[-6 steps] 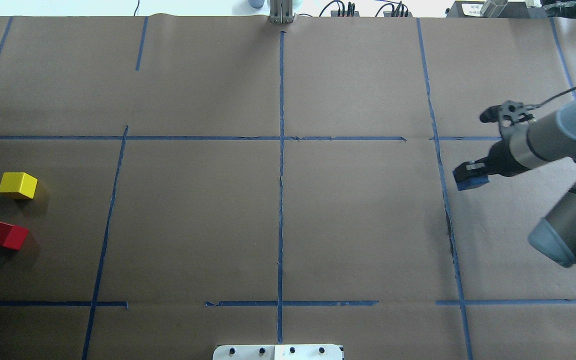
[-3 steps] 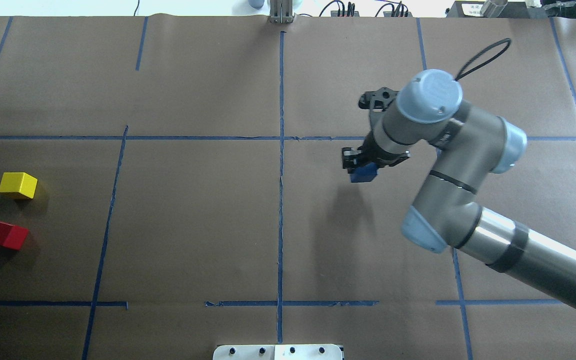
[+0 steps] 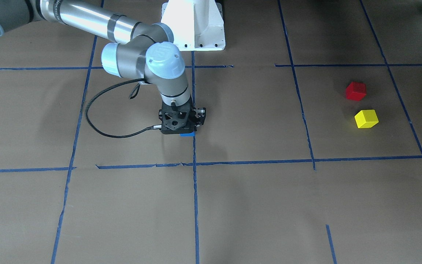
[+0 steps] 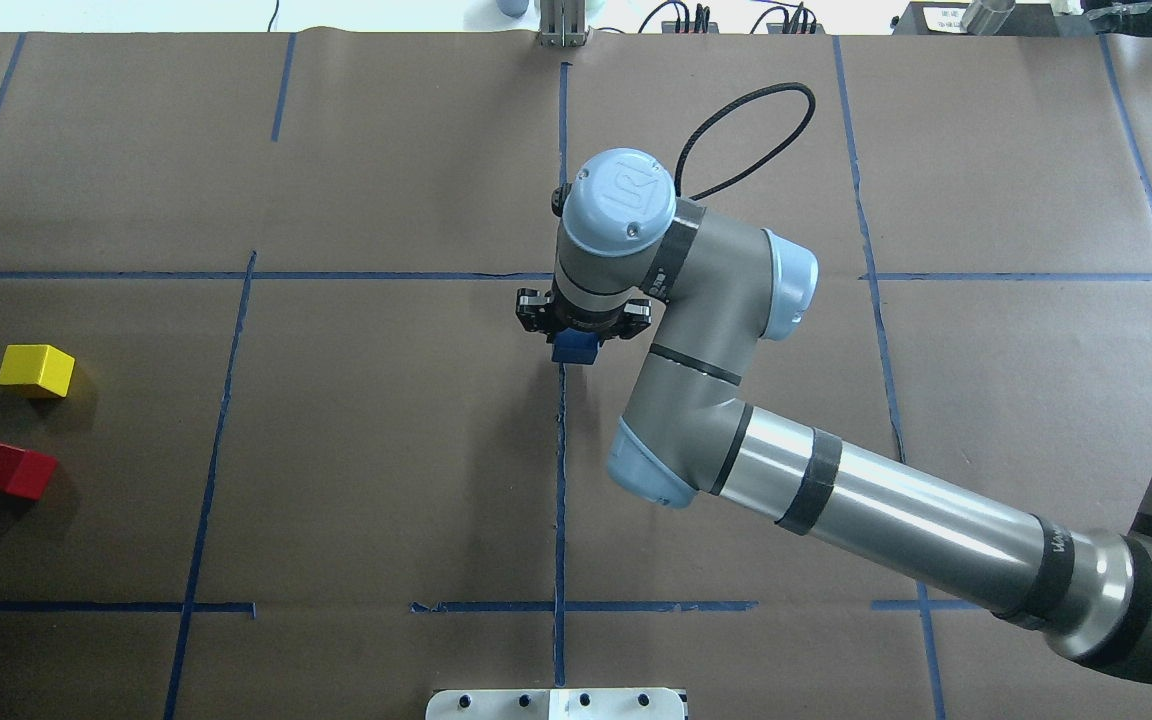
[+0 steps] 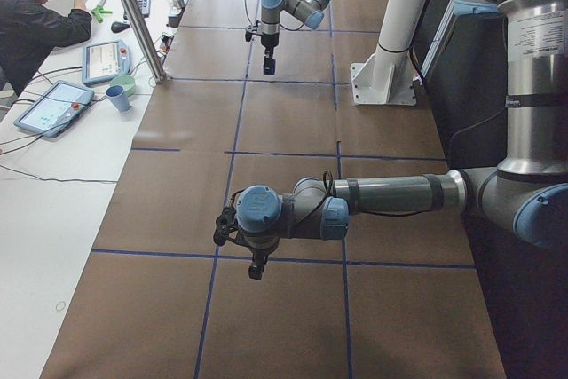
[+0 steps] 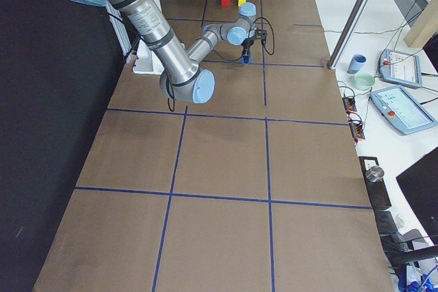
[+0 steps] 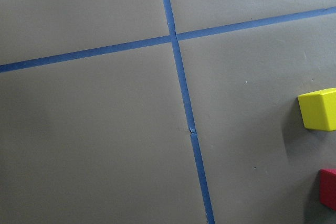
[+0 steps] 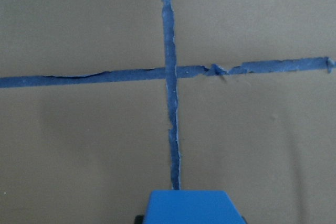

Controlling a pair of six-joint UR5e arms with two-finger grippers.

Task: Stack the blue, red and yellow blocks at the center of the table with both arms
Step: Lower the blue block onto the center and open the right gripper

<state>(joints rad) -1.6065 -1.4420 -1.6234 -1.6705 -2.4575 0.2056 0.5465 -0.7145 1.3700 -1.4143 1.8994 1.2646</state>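
Within the last second the right arm has swept in from the desk's [image 4: 386, 480] right edge. The right gripper [image 4: 577, 338] now hangs over the central blue tape line [image 4: 561, 480], just on the robot's side of the tape crossing [image 8: 169, 72]. The yellow block [image 4: 36, 370] and red block [image 4: 12, 470] have not moved and sit near each other, far off on the left.

The right gripper is clamped on the blue block [image 4: 576, 350], which pokes out below the fingers. It is a plain, saturated blue and looks cube-like, so no long axis shows. Its faces sit roughly square to the tape grid, held level. Whether it touches the desk I cannot tell.

The left gripper [image 5: 257, 268] points down over the desk, and its opening cannot be judged.
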